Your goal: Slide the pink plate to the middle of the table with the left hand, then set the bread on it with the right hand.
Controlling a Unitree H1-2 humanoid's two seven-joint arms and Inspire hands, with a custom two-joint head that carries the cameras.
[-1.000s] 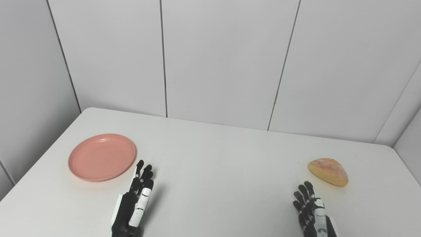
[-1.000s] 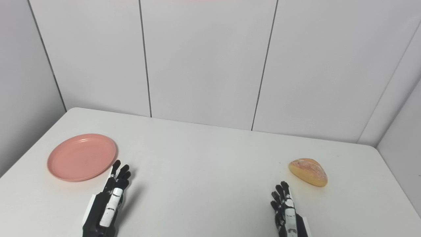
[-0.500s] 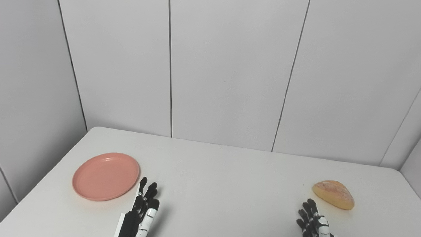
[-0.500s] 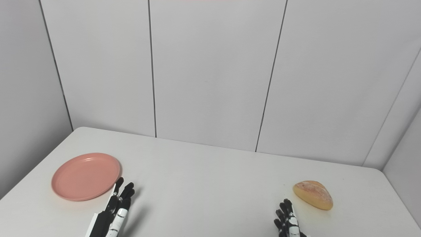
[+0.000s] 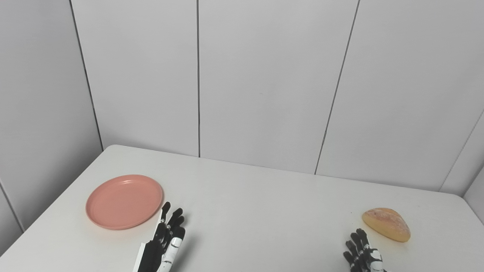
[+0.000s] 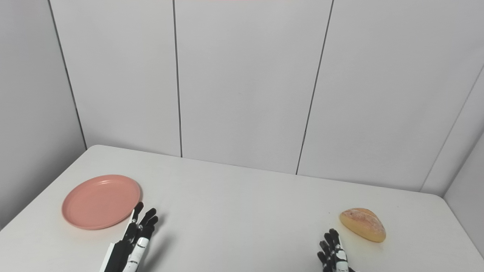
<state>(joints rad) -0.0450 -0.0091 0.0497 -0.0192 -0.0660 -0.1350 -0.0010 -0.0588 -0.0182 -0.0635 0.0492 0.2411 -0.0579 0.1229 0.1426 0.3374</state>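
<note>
Lying bare (bread (image 5: 386, 224) well apart), pink plate (image 5: 124, 201) beside left hand (image 5: 162, 243).

A round pink plate (image 5: 124, 201) is lying flat at the table's left, a golden bread roll (image 5: 386, 224) sitting far right.

Bright, even light washes over the white matte table (image 5: 264, 211) before me, sharp and free of glare. My black-and-white left hand (image 5: 162, 245) casts a soft shadow to its right.
</note>
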